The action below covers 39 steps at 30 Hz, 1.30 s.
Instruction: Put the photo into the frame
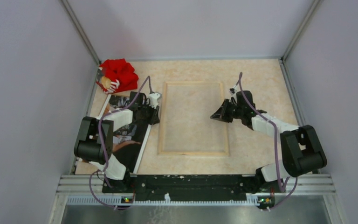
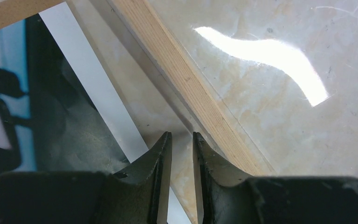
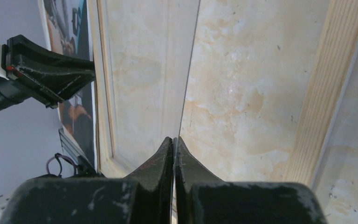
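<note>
The left fingers, narrowly parted and empty, hang between the photo on their left and the frame on their right; the right fingers are pressed shut.

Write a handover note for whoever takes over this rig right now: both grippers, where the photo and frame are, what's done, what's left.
Left gripper: slightly open, empty, low between the photo and the frame.
Right gripper: shut, just inside the frame's right rail. A thin clear edge runs up from its tips, and I cannot tell if it is held.
Photo: flat, picture up, left of the frame.
Frame: flat mid-table, wood back up.
Done: photo not in yet.
Left: seat the photo in the frame.
</note>
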### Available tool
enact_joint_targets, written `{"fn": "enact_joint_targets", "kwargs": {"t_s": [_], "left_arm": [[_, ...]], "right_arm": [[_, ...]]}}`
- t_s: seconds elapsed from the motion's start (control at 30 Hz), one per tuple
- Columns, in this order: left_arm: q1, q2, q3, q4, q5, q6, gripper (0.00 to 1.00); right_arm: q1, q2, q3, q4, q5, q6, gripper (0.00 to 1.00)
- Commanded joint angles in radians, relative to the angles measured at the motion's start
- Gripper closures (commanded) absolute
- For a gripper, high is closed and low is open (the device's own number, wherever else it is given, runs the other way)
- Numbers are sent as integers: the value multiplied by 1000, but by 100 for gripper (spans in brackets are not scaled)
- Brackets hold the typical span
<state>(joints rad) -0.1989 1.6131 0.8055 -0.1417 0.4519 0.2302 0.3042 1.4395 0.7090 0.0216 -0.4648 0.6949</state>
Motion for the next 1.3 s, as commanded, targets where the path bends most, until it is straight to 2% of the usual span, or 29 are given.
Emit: {"fn": "enact_joint_targets", "kwargs": {"t_s": [0.0,0.43,0.8,1.27], "left_arm": [[1,8,6,-47,-1,1,71],[1,11,8,-47,1,2,71],[1,12,10,-47,7,2,71],[1,14,6,-48,7,3,71]], "right_arm": [[-5,-33,-16,121,-20,52,100],[-5,-40,-75,221,-41,95,100],[-2,-154,-118,339,-59,111,100],[16,-66,-125,471,-80,199,100]]}}
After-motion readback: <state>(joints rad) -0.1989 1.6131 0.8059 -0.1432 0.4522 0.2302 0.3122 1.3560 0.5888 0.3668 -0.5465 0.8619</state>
